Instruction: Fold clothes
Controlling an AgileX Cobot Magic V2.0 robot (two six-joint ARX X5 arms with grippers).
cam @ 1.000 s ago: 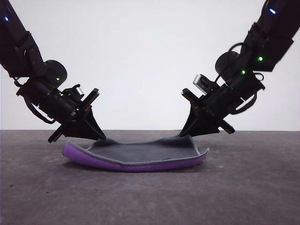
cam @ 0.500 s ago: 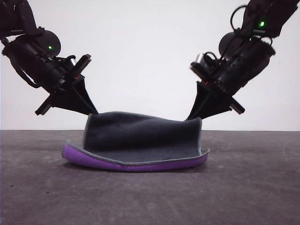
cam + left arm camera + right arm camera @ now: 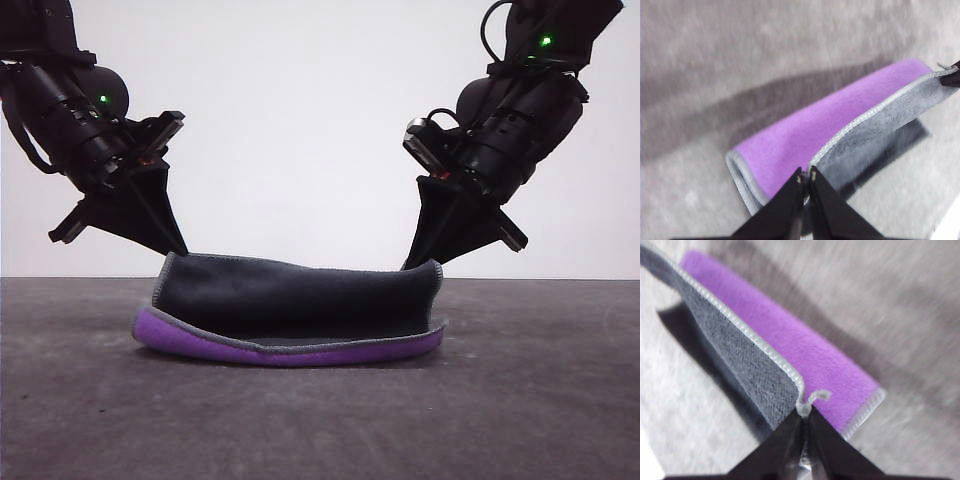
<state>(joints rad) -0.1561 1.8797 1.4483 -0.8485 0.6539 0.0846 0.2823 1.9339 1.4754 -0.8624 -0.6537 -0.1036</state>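
The cloth (image 3: 290,315) lies on the grey surface (image 3: 320,420), its far edge lifted off by both hands while the near edge rests flat. In the front view the raised part shows its dark grey face, and a band of purple with a light grey stitched border runs along the near, resting edge.

The left hand (image 3: 180,250) is closed on the cloth's upper left corner, its dark fingers (image 3: 140,215) pinched to a point. In the left wrist view that hand (image 3: 806,181) clamps the stitched border where grey meets purple.

The right hand (image 3: 412,265) is closed on the upper right corner. In the right wrist view it (image 3: 804,416) grips the border beside a loose curl of thread (image 3: 815,397), the purple side on one flank of the edge and the grey on the other.

Between the two hands the lifted edge sags slightly.
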